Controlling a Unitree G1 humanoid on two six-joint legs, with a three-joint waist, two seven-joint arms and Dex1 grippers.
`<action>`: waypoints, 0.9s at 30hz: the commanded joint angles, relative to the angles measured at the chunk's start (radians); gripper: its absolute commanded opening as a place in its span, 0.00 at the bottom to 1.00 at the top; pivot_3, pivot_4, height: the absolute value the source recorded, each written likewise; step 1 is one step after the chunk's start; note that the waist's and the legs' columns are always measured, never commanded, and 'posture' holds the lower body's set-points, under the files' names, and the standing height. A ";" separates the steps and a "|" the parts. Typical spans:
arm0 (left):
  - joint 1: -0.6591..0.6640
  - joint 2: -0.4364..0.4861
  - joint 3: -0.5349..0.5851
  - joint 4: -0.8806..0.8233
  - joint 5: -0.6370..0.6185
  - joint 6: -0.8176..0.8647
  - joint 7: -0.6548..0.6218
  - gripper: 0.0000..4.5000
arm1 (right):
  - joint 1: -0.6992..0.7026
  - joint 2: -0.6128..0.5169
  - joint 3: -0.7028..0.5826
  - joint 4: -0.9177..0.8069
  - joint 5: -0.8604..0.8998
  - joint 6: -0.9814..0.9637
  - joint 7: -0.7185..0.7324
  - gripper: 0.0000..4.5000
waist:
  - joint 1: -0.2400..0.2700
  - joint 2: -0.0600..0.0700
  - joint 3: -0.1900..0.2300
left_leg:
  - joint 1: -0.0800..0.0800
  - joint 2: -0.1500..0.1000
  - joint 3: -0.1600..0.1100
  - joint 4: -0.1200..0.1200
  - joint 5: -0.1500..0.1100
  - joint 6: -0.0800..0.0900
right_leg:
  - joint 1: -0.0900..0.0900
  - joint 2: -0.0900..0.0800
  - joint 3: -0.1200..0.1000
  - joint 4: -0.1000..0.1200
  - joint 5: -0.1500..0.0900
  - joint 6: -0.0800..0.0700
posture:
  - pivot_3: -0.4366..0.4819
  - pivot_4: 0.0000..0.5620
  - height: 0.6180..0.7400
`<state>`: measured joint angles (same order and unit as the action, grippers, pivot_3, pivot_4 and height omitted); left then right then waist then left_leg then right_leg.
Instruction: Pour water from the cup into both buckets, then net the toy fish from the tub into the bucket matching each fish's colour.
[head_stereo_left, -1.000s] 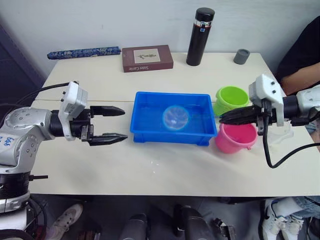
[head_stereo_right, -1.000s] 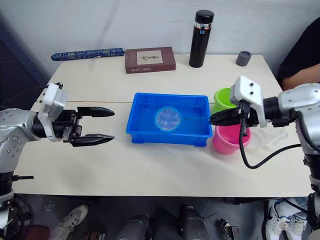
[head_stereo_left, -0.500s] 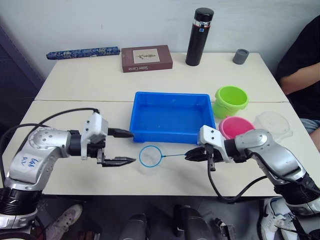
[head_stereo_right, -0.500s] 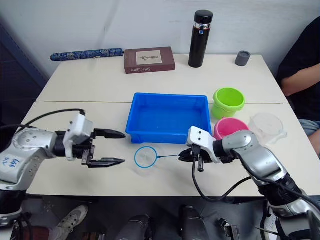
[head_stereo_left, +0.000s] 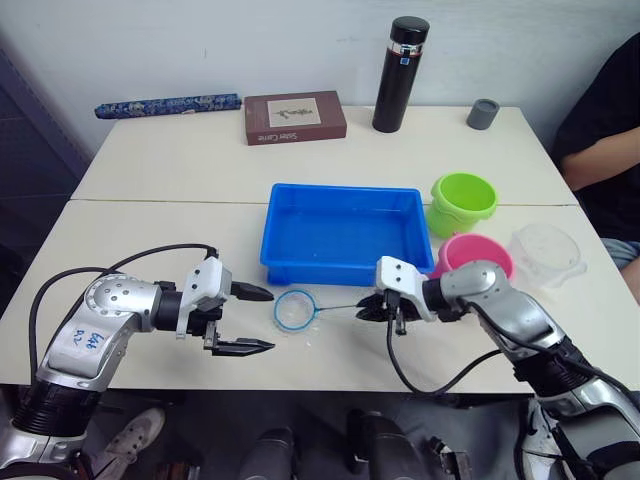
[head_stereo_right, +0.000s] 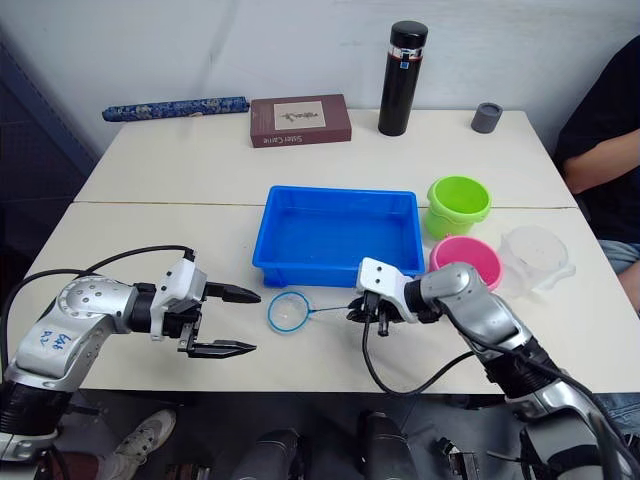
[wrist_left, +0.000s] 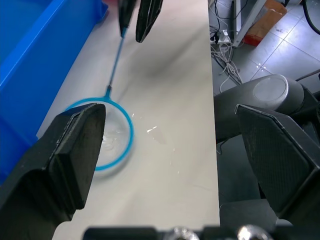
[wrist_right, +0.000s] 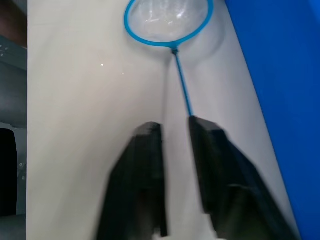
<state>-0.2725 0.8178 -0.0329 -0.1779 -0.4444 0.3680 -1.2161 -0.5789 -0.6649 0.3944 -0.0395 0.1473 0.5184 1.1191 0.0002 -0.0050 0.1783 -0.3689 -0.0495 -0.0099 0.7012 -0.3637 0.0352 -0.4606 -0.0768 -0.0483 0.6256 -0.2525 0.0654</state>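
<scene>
Net (head_stereo_left: 295, 311) is held just above the bench (head_stereo_left: 150, 200), lower centre of frame, just below the tub (head_stereo_left: 345, 235). Its handle runs rightward from hoop to right pincer (head_stereo_left: 375, 312). In the wrist view that pincer is slightly parted, handle against one finger. Left pincer (head_stereo_left: 255, 320) spread, empty, near the hoop's left side. Right arm is nearer the handle.

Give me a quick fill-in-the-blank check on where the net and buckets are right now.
The net is held over the ____, in front of the tub.
Its hoop sits between the left gripper and the ____ gripper.
The green bucket stands behind the ____ one.

Missing words: table; right; pink
</scene>
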 joint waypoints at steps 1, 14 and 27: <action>0.003 -0.014 0.038 -0.012 -0.032 0.067 0.054 1.00 | -0.003 -0.038 -0.023 -0.057 -0.002 -0.005 0.030 0.69 | 0.000 0.000 0.000 | 0.000 0.000 0.000 0.000 0.000 0.000 | 0.000 0.000 0.000 0.000 0.000 0.000 | 0.48 0.27 0.99; 0.379 -0.162 0.265 -0.312 -0.060 0.206 0.450 1.00 | 0.341 -0.257 -0.350 -0.414 0.203 0.082 0.060 0.79 | 0.016 0.000 0.000 | 0.001 0.000 -0.001 -0.001 0.000 0.000 | 0.002 0.000 0.000 -0.004 0.000 0.000 | 0.48 0.27 0.99; 0.638 -0.392 0.322 -0.351 -0.029 0.171 0.703 1.00 | 0.663 -0.164 -0.447 -0.375 0.131 -0.151 -0.134 0.79 | 0.027 0.000 0.000 | 0.017 0.001 -0.001 -0.003 -0.004 0.003 | 0.019 0.000 0.000 -0.009 -0.001 -0.001 | 0.48 0.27 0.99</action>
<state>0.3560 0.4317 0.2932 -0.5009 -0.4801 0.5597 -0.5216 0.0770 -0.8350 -0.0180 -0.3929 0.2830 0.3976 1.0015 0.0271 -0.0054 0.1782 -0.3515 -0.0483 -0.0109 0.6980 -0.3680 0.0385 -0.4411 -0.0769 -0.0482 0.6164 -0.2530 0.0644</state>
